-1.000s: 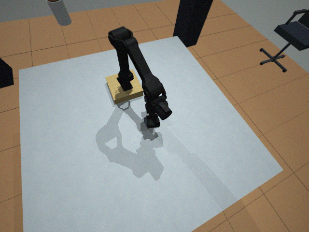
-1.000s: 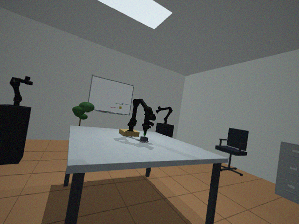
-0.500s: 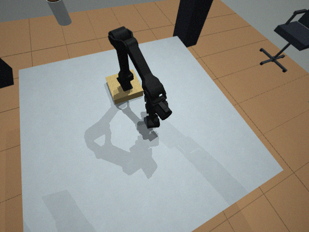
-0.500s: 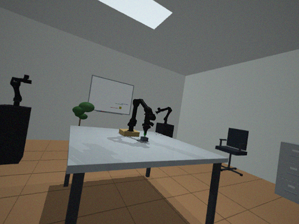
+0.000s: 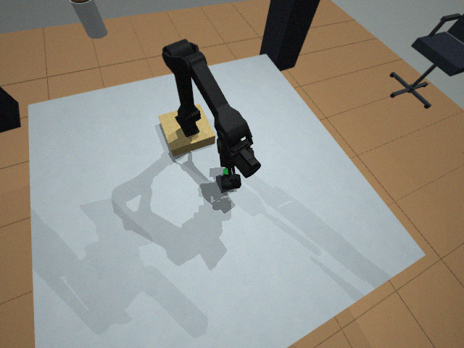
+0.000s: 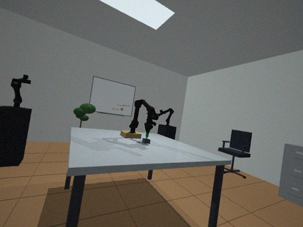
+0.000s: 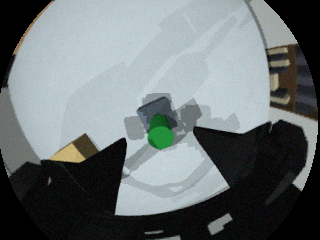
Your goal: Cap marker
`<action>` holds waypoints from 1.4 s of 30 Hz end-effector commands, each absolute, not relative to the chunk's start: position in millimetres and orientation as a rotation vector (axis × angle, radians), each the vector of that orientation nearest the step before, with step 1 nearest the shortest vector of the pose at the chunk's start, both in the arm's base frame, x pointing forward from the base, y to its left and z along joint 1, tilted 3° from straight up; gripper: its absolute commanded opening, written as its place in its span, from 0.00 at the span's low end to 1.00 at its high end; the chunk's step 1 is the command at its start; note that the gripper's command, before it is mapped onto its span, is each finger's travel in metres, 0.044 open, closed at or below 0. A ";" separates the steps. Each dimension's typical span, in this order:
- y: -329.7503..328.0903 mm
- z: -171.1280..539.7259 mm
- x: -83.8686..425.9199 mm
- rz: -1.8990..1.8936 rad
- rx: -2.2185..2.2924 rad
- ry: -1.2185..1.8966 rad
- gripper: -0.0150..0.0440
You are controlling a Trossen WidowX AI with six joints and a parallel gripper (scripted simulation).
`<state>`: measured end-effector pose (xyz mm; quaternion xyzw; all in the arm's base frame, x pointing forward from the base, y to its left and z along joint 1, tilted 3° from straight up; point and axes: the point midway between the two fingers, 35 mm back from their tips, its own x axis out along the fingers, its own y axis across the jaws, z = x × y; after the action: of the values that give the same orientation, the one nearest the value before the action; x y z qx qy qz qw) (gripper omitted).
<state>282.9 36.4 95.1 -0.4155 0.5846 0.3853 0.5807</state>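
Note:
The holder block is a small dark grey block on the table. The marker stands upright in it with the green cap on top. In the wrist view I look down on the cap's round end. Whether the cap is fully seated is too small to tell. My gripper is open, its two black fingers spread on either side of the cap with a gap to each side. In the top view the fingers hide most of the marker and block.
The arm's tan base block sits behind the holder on the pale table. Shadows of the arm fall across the table top. A chair and dark pedestals stand away from the table.

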 end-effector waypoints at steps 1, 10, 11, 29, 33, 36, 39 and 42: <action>38.2 141.9 281.9 0.884 -0.974 1.343 1.00; 38.6 142.2 281.0 0.702 -0.786 1.413 0.82; 38.7 141.4 280.8 0.628 -0.710 1.436 0.78; 39.9 133.2 279.1 -0.080 0.023 1.523 0.25; 39.9 133.2 279.1 -0.080 0.023 1.523 0.25; 39.9 133.2 279.1 -0.080 0.023 1.523 0.25; 39.9 133.0 279.1 -0.080 0.023 1.523 0.25; 39.9 131.0 279.2 -0.080 0.023 1.523 0.25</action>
<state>279.1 40.5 132.6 0.0075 0.6905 -0.0304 0.7227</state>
